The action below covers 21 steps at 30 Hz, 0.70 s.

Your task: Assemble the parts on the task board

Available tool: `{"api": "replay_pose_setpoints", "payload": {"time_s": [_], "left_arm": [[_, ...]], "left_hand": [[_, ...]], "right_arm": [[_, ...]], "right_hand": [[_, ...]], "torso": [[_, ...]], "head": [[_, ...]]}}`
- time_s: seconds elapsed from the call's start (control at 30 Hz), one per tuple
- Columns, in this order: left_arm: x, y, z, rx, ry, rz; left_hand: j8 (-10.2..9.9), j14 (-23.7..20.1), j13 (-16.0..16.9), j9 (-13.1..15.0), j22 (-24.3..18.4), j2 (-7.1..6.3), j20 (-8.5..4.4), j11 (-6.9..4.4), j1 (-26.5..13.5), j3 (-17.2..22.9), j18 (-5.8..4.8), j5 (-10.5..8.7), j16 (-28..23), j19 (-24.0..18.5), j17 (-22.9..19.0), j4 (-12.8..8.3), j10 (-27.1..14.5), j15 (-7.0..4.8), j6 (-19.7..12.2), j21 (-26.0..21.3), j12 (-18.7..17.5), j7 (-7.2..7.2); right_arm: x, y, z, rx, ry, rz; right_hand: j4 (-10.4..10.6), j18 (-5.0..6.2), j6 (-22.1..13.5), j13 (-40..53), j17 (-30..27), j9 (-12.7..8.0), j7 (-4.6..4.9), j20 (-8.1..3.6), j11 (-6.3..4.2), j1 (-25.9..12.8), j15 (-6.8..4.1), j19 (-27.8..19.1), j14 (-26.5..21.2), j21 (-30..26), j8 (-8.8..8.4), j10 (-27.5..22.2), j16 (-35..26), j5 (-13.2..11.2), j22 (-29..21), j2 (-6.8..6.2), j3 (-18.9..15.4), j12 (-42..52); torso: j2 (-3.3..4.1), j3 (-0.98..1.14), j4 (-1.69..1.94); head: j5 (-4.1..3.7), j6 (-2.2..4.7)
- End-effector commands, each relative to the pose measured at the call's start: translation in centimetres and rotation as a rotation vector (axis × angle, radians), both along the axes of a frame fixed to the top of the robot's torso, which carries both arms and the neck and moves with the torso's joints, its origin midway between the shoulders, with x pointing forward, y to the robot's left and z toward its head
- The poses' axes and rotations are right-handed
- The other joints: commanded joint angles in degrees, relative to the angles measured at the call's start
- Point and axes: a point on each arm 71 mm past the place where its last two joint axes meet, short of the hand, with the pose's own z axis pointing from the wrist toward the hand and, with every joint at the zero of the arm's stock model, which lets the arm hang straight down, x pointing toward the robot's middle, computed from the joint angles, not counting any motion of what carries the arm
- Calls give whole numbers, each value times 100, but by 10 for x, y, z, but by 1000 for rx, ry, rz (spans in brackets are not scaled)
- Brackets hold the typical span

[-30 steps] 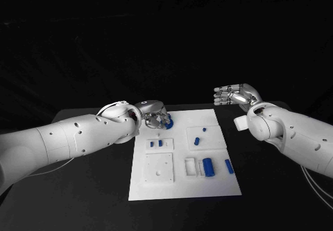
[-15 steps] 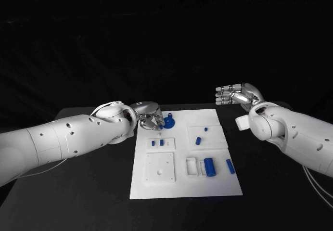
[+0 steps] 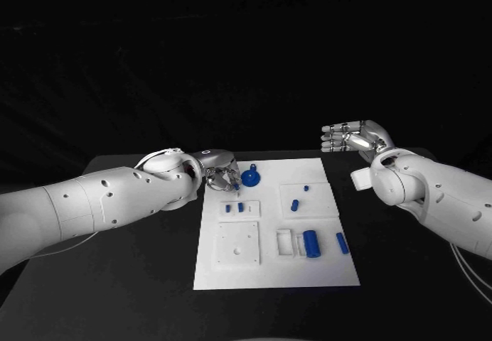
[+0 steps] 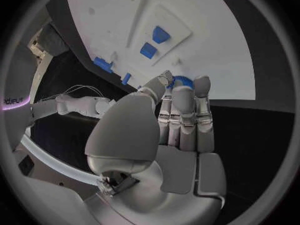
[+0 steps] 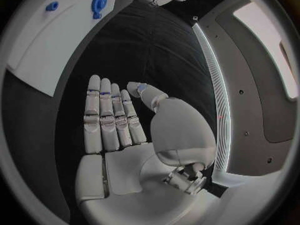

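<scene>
Blue gear (image 3: 251, 177) lay near task board (image 3: 275, 277) far edge, just beside left hand (image 3: 222, 177), fingers (image 4: 181, 110) closed on small blue part. Right hand (image 3: 352, 136) flat, empty. Gear judged light, rigid; pinch rim.

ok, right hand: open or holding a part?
Open. The right hand is raised beside the task board, off the table, fingers straight and palm bare in its wrist view; no part in it.
</scene>
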Motion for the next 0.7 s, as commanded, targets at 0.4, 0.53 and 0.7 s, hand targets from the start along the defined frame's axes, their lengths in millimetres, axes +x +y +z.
{"api": "replay_pose_setpoints", "payload": {"time_s": [0.4, 0.53, 0.7], "left_arm": [[0, 0, -13, 23, 39, -1], [0, 0, -17, 27, 43, 0], [0, 1, -20, 29, 47, 3]], "left_hand": [[12, -13, 6, 7, 108, -40, -8, 14, 26, -14, 112, -28, 24, -40, -9, -8, -5, 16, -22, 4, -23, 1], [11, -12, 4, 6, 108, -42, -7, 17, 33, -13, 113, -25, 21, -44, -12, -12, -14, 16, -28, 6, -26, 3], [11, -12, 4, 6, 108, -42, -7, 17, 33, -13, 113, -25, 21, -44, -12, -12, -14, 16, -28, 6, -26, 3]], "right_arm": [[0, 3, 1, 2, -10, 16], [0, 4, 1, 3, -10, 17], [0, 4, 1, 3, -10, 19]], "right_hand": [[23, 42, 3, -8, -7, 4, 11, -12, 0, -12, 33, 34, 26, -26, 14, -15, -18, 39, 2, -35, 7, -36], [23, 42, 3, -8, -7, 4, 11, -12, 0, -12, 33, 34, 26, -26, 14, -15, -18, 39, 2, -35, 7, -36], [25, 42, 13, -8, -19, 4, 9, -10, -2, -13, 35, 35, 26, -37, 16, -10, -18, 40, 1, -30, 20, -36]], "torso": [[-13, 8, 4], [-2, 3, -7], [3, -1, -6]], "head": [[18, 9], [36, 25], [39, 33]]}}
